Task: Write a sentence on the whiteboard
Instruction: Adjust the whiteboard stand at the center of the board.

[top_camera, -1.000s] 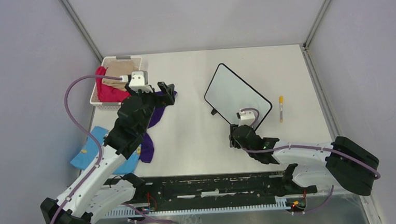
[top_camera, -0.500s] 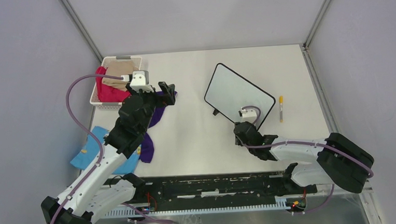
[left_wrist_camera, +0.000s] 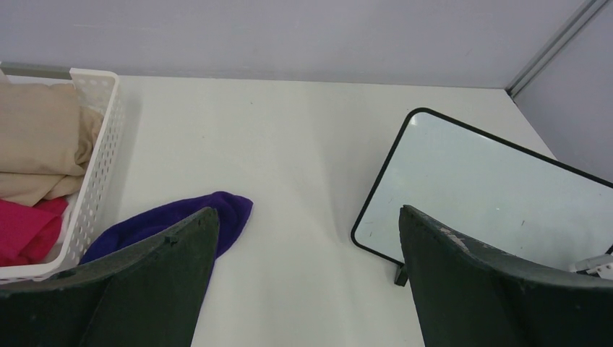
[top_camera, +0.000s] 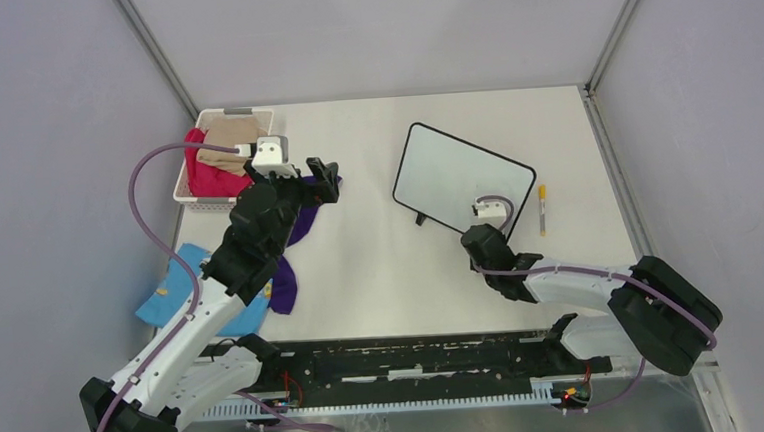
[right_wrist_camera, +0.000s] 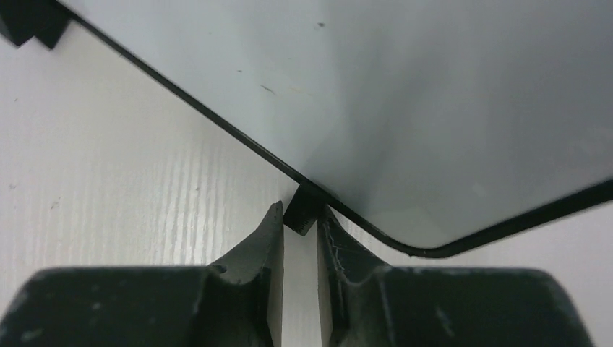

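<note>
While you're parked on this one, your right gripper (right_wrist_camera: 300, 220) is down at the near edge of the whiteboard (top_camera: 461, 176). Its jaws are pulled in narrow and pinch the board's little black foot (right_wrist_camera: 303, 208) between the fingertips (right_wrist_camera: 271, 224). From the wrist view the tips look like they're touching the foot on both sides, so I'd call that a grip.

The board sits on the right half of the table (top_camera: 381, 266), turned askew with one rounded corner pointing toward the middle. Its face shows plain white with a couple of tiny specks. The second foot (top_camera: 420, 218) pokes out from the left end of the same edge.

A marker (top_camera: 542, 209) with a yellow cap lies just beside the board's right edge, not touching it.

Your left gripper (left_wrist_camera: 307, 211) is spread wide and holds nothing, hanging over the purple cloth (left_wrist_camera: 173, 224) next to the white basket (left_wrist_camera: 101, 144). Beige and pink cloth are stuffed in that basket. A blue cloth (top_camera: 167, 289) hangs off the table's left edge.
</note>
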You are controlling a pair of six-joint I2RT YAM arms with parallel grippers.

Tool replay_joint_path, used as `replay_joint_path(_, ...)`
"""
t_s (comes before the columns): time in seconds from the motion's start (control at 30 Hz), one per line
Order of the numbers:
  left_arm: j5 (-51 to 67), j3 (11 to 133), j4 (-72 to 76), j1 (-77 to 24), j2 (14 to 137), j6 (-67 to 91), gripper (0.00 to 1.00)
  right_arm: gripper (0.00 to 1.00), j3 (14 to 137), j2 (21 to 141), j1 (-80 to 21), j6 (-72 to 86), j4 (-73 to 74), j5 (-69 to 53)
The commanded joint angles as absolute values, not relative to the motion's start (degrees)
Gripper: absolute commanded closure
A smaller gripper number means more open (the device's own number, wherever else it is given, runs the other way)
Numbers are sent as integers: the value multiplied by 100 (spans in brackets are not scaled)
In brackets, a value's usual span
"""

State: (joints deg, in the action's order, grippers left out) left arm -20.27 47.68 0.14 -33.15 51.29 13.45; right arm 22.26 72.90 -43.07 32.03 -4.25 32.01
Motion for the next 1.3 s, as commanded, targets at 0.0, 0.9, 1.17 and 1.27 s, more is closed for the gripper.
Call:
replay_joint_path(0.0, -1907, 4891, 211, -3331, 5110, 1590, 0, 87, 2241, 7307, -4250, 2802, -699, 3359)
replay_joint_path(0.9, -1825, 4889, 212, -3340, 5160, 1583, 0, 100, 2277, 7656, -4525, 1071, -1399, 1686)
replay_joint_path(1.17, -1802, 4887, 220, -3340, 5183, 1583, 0, 100, 2716, 8090, -4511, 387, -1237, 1388)
replay_joint_path(1.27, -1824, 4888, 220, -3348, 5169, 1575, 0, 100, 2756, 8133, -4451, 196, -1152, 1314)
